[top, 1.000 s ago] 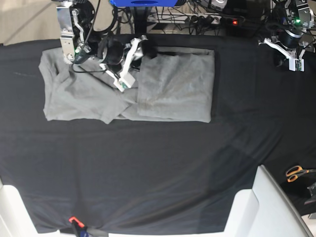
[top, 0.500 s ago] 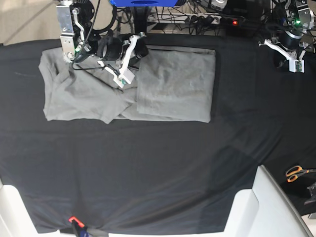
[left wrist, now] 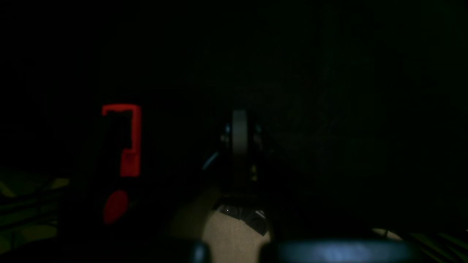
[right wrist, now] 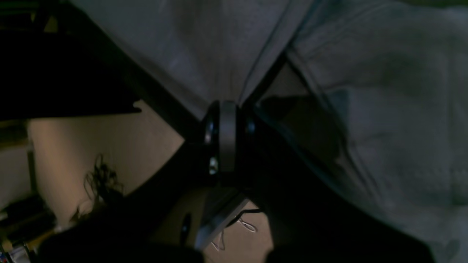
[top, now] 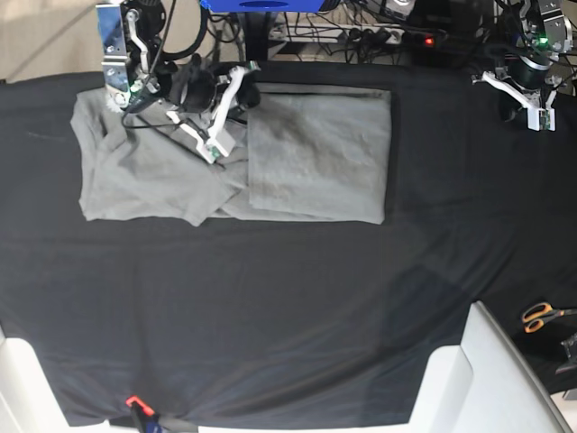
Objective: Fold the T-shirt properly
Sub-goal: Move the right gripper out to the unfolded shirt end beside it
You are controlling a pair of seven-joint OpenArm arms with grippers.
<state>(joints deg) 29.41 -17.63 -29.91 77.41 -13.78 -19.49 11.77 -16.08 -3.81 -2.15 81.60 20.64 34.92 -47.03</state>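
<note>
One black-covered bench [top: 288, 307] fills the frame. One grey T-shirt [top: 315, 162] lies partly folded at upper left — a flat panel on its right half, rumpled cloth on its left. Two arms: the right pincer [top: 242, 90] sits closed at the shirt's top edge, pinching a fold of cloth; the left pincer [top: 527, 101] hangs closed and empty at upper right. One pair of scissors [top: 541, 316] lies lower right.
</note>
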